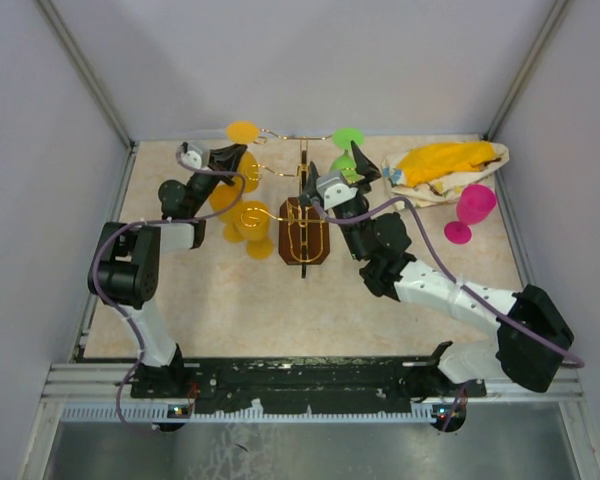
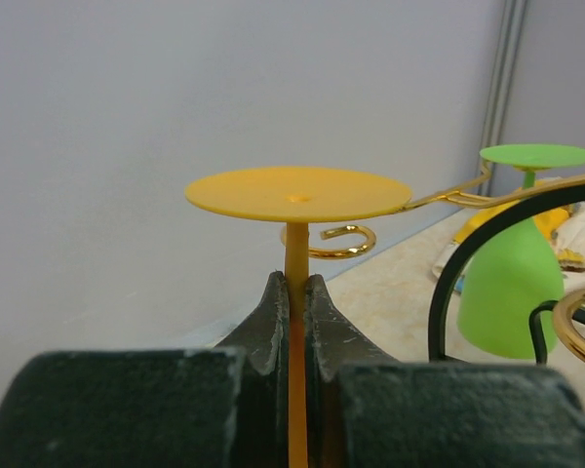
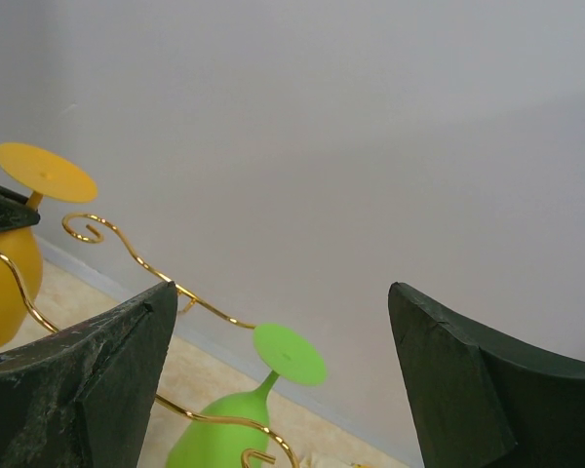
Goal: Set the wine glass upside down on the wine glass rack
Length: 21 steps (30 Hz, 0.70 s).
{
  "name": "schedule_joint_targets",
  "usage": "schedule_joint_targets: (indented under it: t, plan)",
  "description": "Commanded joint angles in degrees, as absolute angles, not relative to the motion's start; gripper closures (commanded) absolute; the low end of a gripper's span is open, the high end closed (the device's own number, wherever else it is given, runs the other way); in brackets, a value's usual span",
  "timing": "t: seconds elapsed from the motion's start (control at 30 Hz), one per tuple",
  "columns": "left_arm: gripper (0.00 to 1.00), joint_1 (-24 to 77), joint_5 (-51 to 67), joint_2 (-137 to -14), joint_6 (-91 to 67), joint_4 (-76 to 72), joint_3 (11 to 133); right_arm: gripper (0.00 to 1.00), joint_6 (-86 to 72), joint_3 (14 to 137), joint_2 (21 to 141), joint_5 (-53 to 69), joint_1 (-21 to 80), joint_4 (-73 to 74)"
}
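Note:
My left gripper (image 1: 223,157) is shut on the stem of a yellow wine glass (image 1: 242,132) and holds it upside down, foot on top, at the left arms of the wine glass rack (image 1: 315,243). In the left wrist view the jaws (image 2: 295,292) pinch the stem below the round foot (image 2: 297,193), with a gold curled loop (image 2: 346,244) just behind. My right gripper (image 1: 358,160) is open and empty beside a green glass (image 1: 346,150) hanging upside down on the rack. It shows between the open fingers (image 3: 283,289) as the green glass (image 3: 244,434).
A second yellow glass (image 1: 252,226) is by the rack's left side. A pink glass (image 1: 472,208) stands at the right, next to a yellow and white cloth heap (image 1: 445,168). Grey walls enclose the table on three sides.

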State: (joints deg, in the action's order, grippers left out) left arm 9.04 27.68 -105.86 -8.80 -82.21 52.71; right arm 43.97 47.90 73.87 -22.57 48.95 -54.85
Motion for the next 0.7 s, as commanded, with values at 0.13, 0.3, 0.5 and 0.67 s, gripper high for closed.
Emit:
schedule_joint_targets:
  t: [0.13,0.3,0.5,0.67]
  plan:
    - [1.00,9.58,37.29,-108.82,-16.86,-88.67,55.04,0.11,44.52,47.81,71.41,-21.63,48.71,-56.33]
    - [1.00,9.58,41.17,-109.68,-19.76,-89.91,56.84,0.10,44.30,47.77,70.60,-21.18,48.53,-54.74]
    - [1.00,9.49,46.96,-109.42,-19.84,-87.17,58.58,0.10,44.21,47.38,70.39,-21.22,47.96,-54.56]
    - [1.00,9.40,49.76,-110.48,-21.16,-86.40,60.09,0.09,43.95,47.37,70.64,-21.02,47.57,-54.66]
